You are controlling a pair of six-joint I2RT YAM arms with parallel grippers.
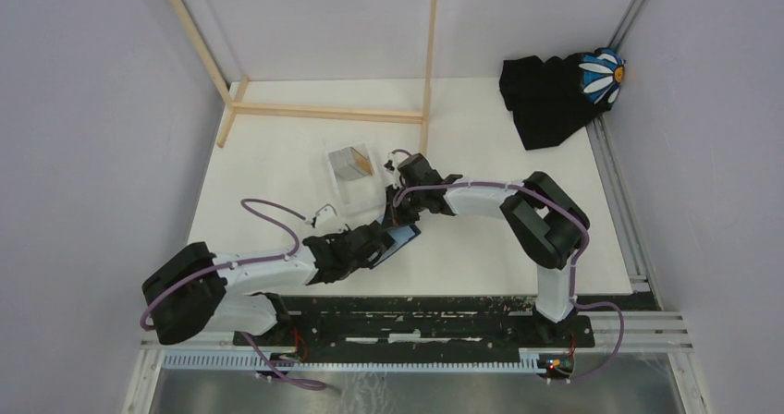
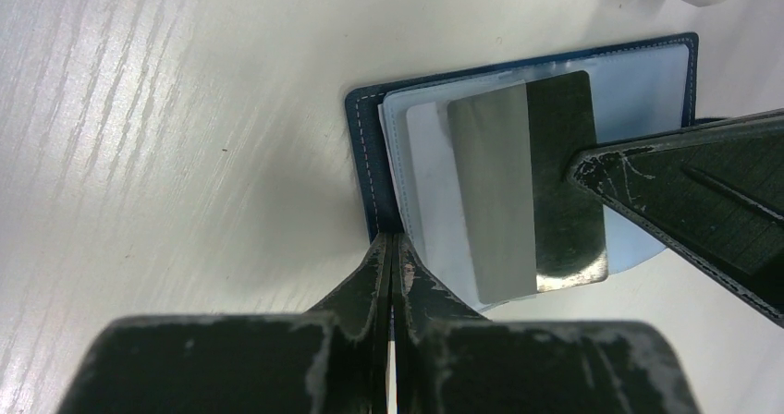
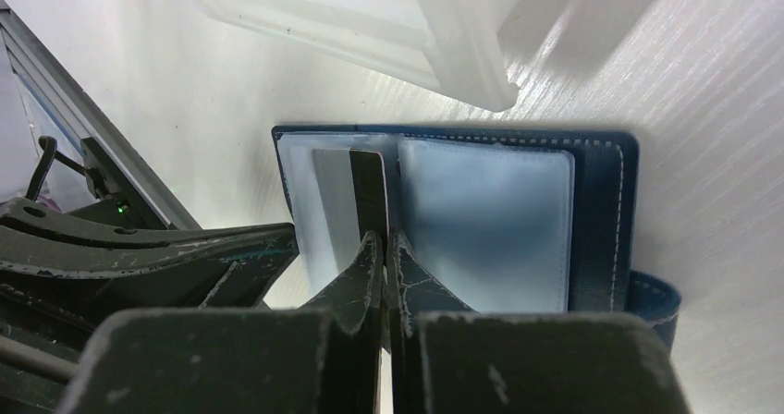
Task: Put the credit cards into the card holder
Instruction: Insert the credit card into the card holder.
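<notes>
Left pincer [image 2: 393,240]: closed, seemingly nipping holder [image 2: 363,155] edge.
Right pincer [image 3: 379,248]: closed on silver card [image 3: 349,197] over holder's sleeve.
Box [image 3: 370,26]: just beside open holder.

Top view overhead, far; both wrist views close, sharing card holder [image 2: 362,155] [image 3: 603,229].

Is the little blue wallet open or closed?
Open. The card holder lies spread flat, its clear pockets facing up, with a silvery card against one.
</notes>
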